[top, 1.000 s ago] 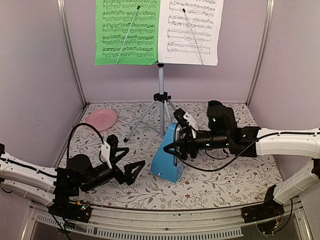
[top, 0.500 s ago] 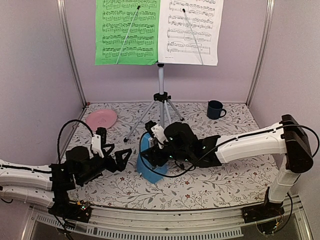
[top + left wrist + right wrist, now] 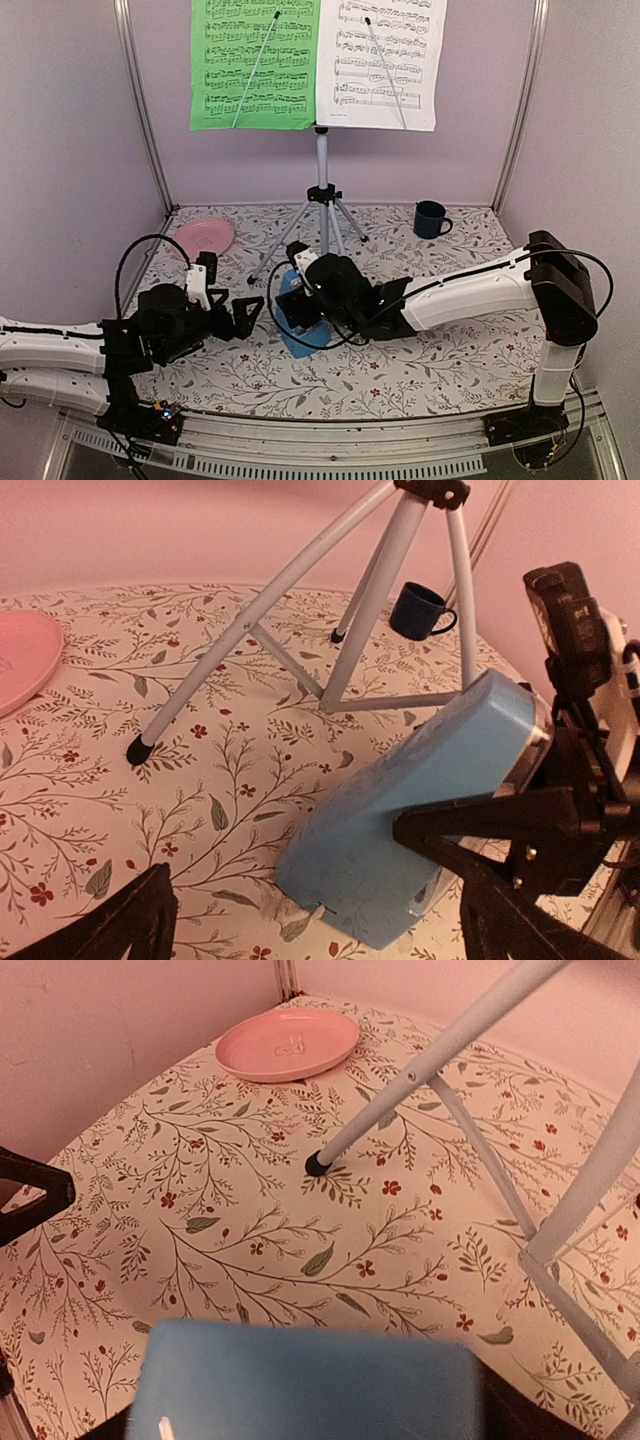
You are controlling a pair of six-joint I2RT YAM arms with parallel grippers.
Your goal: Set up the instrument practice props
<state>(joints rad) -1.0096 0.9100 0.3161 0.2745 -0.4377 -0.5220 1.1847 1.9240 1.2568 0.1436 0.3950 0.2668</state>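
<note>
The music stand [image 3: 322,190] rises on its silver tripod at the back centre, with a green page [image 3: 255,65] and a white page [image 3: 380,65] of sheet music on it. In front of the tripod the light-blue metronome [image 3: 308,338] leans over sharply, its lower edge at the table. My right gripper [image 3: 300,300] is open around its upper part. In the left wrist view the metronome [image 3: 420,800] tilts to the right with a black finger pressed on its side. My left gripper [image 3: 236,316] hangs open just left of it, holding nothing.
A pink plate [image 3: 203,238] lies at the back left, and a dark blue mug [image 3: 431,219] stands at the back right. The tripod legs [image 3: 430,1065] spread over the floral cloth right behind the metronome. Walls close in on three sides.
My right arm has carried the metronome left, toward the left gripper, and tipped it further over. The left gripper has edged left and slightly back. The mug is now uncovered.
</note>
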